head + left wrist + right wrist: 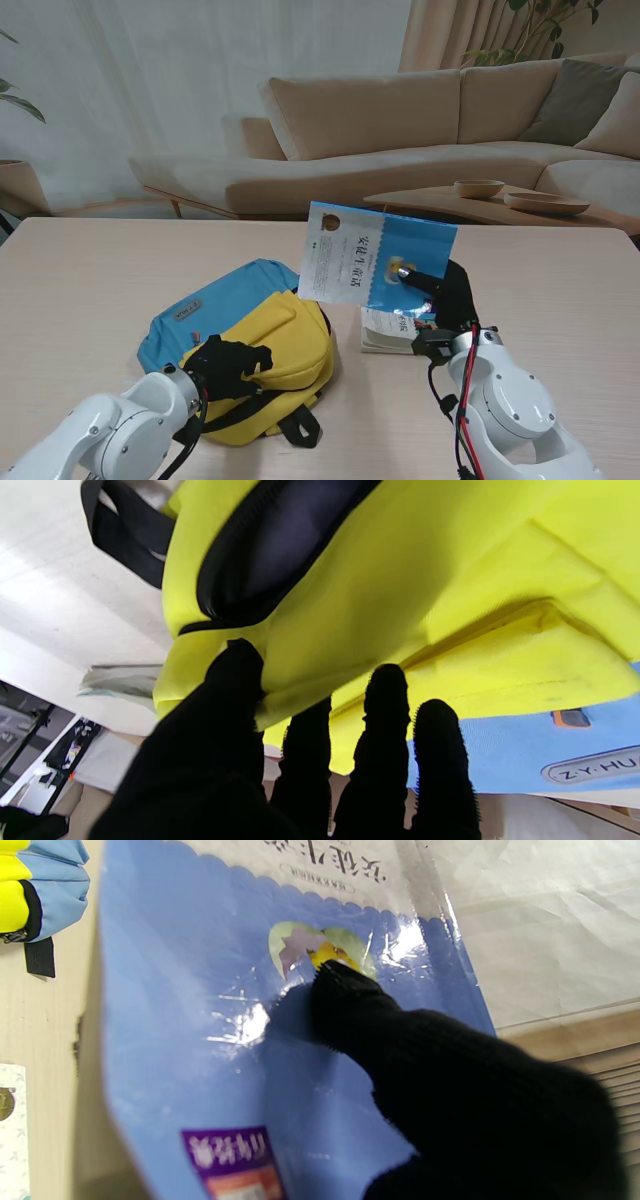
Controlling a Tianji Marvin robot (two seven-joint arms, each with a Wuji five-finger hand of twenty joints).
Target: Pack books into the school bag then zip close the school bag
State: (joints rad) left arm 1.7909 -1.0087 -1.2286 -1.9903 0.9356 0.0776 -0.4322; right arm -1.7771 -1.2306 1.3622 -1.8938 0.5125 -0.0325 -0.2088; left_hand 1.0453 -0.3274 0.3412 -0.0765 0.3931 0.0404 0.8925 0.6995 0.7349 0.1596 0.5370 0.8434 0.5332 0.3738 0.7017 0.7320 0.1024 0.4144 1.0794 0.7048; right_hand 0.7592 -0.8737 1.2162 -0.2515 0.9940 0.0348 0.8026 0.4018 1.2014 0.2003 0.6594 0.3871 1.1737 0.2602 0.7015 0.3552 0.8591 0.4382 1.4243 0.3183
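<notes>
The school bag (270, 340), yellow with a blue back panel, lies flat on the table to my left of centre. My left hand (228, 368) is closing on its yellow rim beside the dark unzipped opening (270, 555), thumb (235, 680) on top and the other fingers beneath the fabric (400, 580). My right hand (440, 290) is shut on a blue and white book (375, 262), held tilted in the air just right of the bag. In the right wrist view the thumb (400, 1040) presses on the glossy cover (200, 1040). A second book (385, 335) lies on the table under the raised one.
The bag's black straps (295, 425) trail toward me on the table. A beige sofa (400, 130) and a low wooden table with two bowls (480, 188) stand beyond the table's far edge. Pale wood tabletop (90, 290) shows to the left of the bag.
</notes>
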